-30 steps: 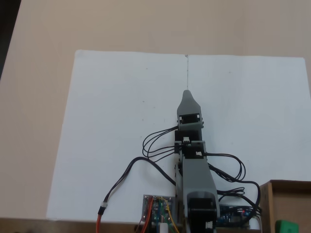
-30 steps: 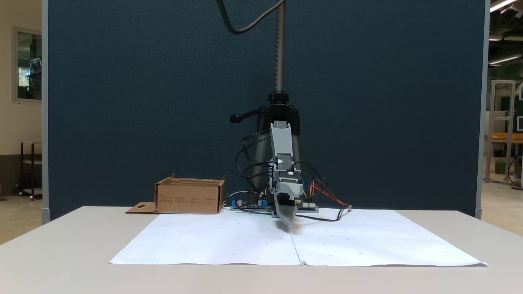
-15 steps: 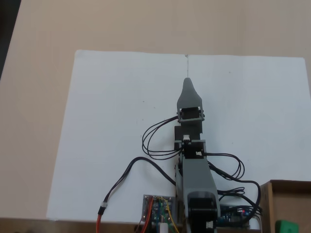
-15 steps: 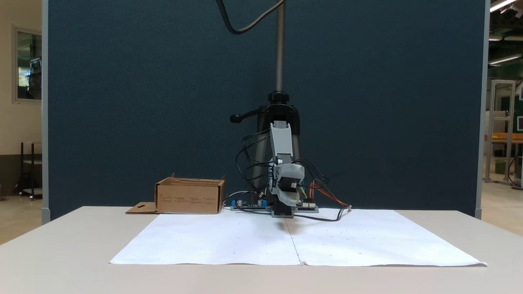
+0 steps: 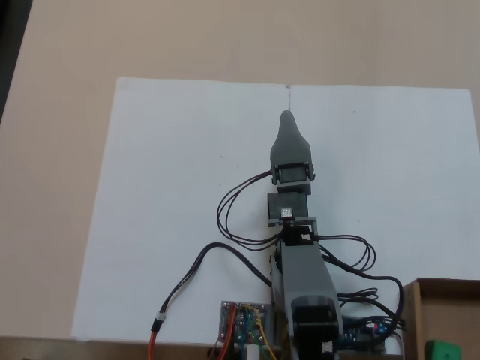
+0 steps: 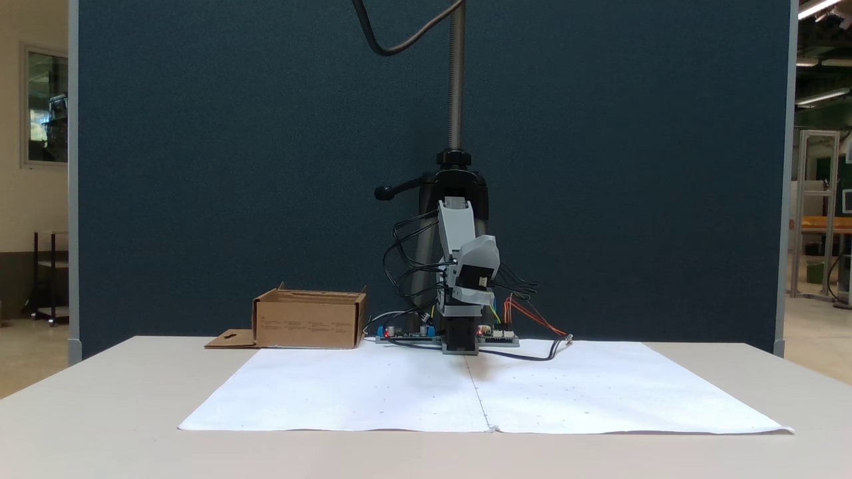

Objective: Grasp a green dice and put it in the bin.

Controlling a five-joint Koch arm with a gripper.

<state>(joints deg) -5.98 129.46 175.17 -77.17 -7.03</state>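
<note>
End effector (image 5: 285, 118) over paper; green dice (image 5: 442, 350) well apart, in bin (image 5: 414, 315).

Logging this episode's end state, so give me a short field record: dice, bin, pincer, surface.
dice: green dice inside the bin, at the view's bottom right corner
bin: brown cardboard box, on the table beside the paper
pincer: raised above the paper; open or shut cannot be told
surface: white paper sheet on a beige table

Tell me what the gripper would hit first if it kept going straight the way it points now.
Probably nothing nearby: seen from above, the gripper points along the white paper toward its far edge, and that stretch looks bare. How steeply it tilts is unclear.
</note>
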